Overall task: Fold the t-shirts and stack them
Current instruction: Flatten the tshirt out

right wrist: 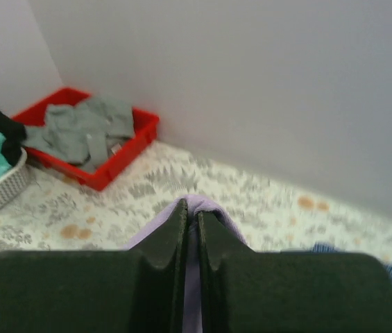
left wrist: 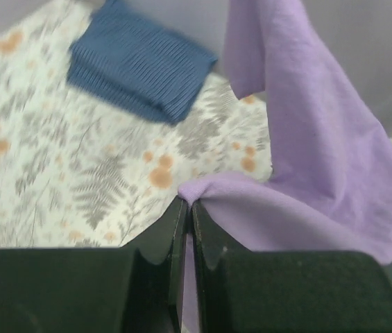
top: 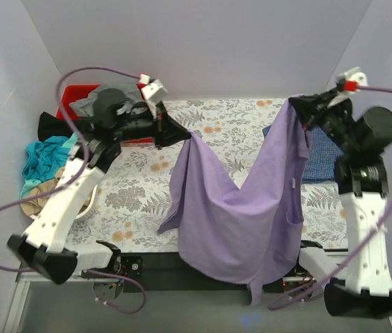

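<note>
Two claws work one lavender t-shirt [top: 230, 215]. The left claw [top: 185, 132] is pressed together on a pinch of its edge, and so is the right claw [top: 296, 103]. The cloth sags between them, its lower part hanging below both in the air above the floral table cover [top: 237, 118] and past the near edge. One folded blue checked t-shirt [top: 318, 158] lies flat just below and beside the right claw, partly hidden by the hanging cloth. Behind the left claw, one red tray [top: 78, 90] holds one grey t-shirt [top: 95, 100]. Beside the tray, one white basket [top: 88, 205] carries one teal t-shirt [top: 43, 156], one black [top: 51, 125] and one tan [top: 39, 186].
</note>
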Robot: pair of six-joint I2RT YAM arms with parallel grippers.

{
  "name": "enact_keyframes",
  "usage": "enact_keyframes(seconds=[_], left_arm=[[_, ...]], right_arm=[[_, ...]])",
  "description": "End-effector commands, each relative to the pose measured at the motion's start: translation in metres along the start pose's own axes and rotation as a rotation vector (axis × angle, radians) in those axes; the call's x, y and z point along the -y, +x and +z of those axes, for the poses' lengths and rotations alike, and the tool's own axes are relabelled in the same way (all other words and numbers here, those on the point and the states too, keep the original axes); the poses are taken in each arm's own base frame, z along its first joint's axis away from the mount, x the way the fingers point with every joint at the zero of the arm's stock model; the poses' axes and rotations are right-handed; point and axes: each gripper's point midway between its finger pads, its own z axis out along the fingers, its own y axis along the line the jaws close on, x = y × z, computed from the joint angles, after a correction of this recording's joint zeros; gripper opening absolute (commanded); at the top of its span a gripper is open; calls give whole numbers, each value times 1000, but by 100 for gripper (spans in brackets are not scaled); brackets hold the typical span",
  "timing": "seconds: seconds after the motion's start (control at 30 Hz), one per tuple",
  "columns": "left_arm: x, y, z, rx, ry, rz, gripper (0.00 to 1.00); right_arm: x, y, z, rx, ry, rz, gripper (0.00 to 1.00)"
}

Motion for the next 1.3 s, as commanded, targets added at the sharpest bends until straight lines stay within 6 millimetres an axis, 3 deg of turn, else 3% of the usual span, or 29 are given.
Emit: enact_keyframes(seconds=[0.0, 0.03, 0.07, 0.1, 0.13, 0.17, 0.23, 0.27, 0.37, 0.5, 0.53, 0.57, 0.7, 0.73, 0.77, 0.83, 0.9, 0.93, 0.97, 1.0, 1.03, 1.07, 1.13, 1.17, 1.2, 1.23, 1.27], left_arm=[[-91, 65, 22, -139, -289, -126, 1], [-107, 78, 31, -158, -309, -140, 1], [-130, 110, 40, -219, -349, -202, 0], [-143, 127, 45, -252, -376, -227, 0], [-164, 139, 47, -262, -447, -230, 0], [-183, 170, 50, -318, -498, -293, 0], [-213, 197, 43, -369, -629, -323, 0], [-227, 222, 43, -423, -672, -351, 0], [-257, 244, 38, -473, -787, -346, 0], [-300, 259, 33, -486, -934, -276, 0], [-309, 249, 39, -468, -936, -239, 0], [-321, 251, 36, -477, -982, -220, 0], [-365, 248, 35, -508, -1110, -150, 0], [-375, 263, 34, -547, -1132, -154, 0], [-386, 247, 37, -519, -1153, -122, 0], [-403, 247, 33, -517, -1190, -109, 0], [-415, 248, 43, -512, -1167, -114, 0], [-413, 254, 47, -538, -1125, -124, 0], [-418, 274, 47, -591, -1128, -128, 1], [-423, 266, 47, -579, -1160, -133, 4], [-422, 276, 38, -625, -1184, -151, 9], [-423, 279, 33, -641, -1214, -143, 21], [-420, 280, 20, -640, -1255, -122, 31], [-421, 279, 10, -638, -1300, -106, 45], [-416, 275, 3, -623, -1321, -105, 46], [-415, 271, 0, -602, -1343, -106, 46], [-413, 265, -5, -586, -1366, -105, 60]], right_arm=[[55, 74, 35, -136, 148, 94, 1], [64, 104, 39, -195, 170, 117, 1], [77, 128, 47, -229, 194, 131, 1], [87, 147, 49, -262, 236, 148, 1], [94, 165, 51, -295, 256, 154, 1], [104, 200, 53, -362, 288, 187, 1], [120, 226, 56, -415, 347, 196, 1], [127, 253, 56, -473, 372, 222, 1], [140, 273, 73, -473, 375, 227, 1], [166, 273, 84, -425, 455, 184, 1], [172, 274, 87, -431, 474, 175, 1], [179, 284, 89, -451, 490, 165, 1], [219, 285, 82, -457, 683, 92, 1], [224, 283, 81, -453, 712, 83, 1], [230, 282, 82, -438, 735, 74, 1], [243, 287, 81, -439, 800, 58, 1], [249, 293, 87, -454, 799, 45, 1], [252, 309, 89, -486, 802, 54, 1], [257, 305, 95, -478, 804, 52, 1], [254, 315, 98, -511, 776, 62, 1], [255, 323, 100, -531, 770, 63, 3], [257, 324, 99, -533, 784, 67, 6], [261, 326, 96, -539, 813, 63, 10], [262, 326, 95, -541, 822, 61, 16], [265, 326, 94, -542, 835, 54, 25], [267, 330, 91, -557, 853, 49, 44], [269, 329, 89, -563, 869, 47, 51]])
